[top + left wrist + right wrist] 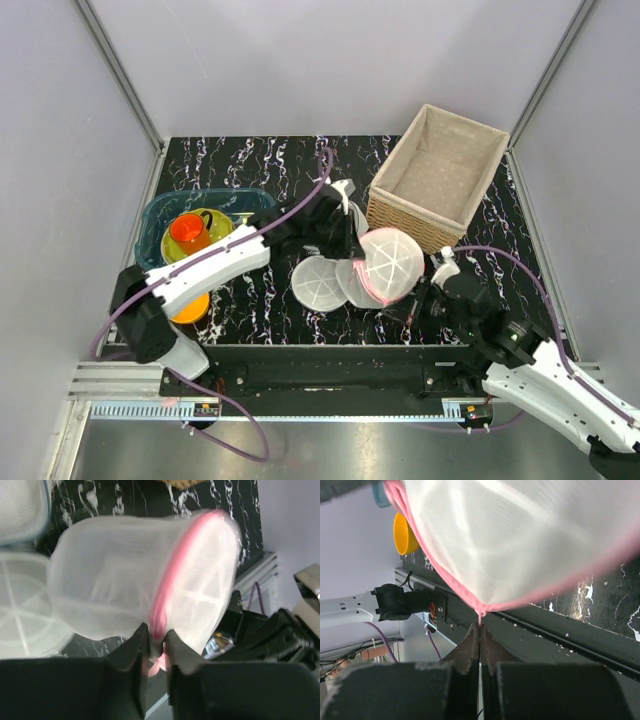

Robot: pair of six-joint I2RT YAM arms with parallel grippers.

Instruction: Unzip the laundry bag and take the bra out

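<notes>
Judging the laundry bag (385, 262) light, limp mesh; best taken at firmer pink rim (172, 580). Left gripper (156, 645) pinched on rim; right gripper (480, 630) clamped on small pink tab (480, 615).

Both arms reached inward, both grippers pinched closed.

The left arm (215, 265) stretches from its base diagonally forward and to the right, wrist angled down. The left gripper (156, 646) has its two dark fingers nearly together, nipping the pink rim of the laundry bag (125, 580). The right arm (545, 375) lies low, bent at the elbow, with the forearm pointing forward and to the left. The right gripper (480, 630) has its fingers pressed flat together, with the tips on a thin pink tab (480, 617) at the bag's edge.
</notes>
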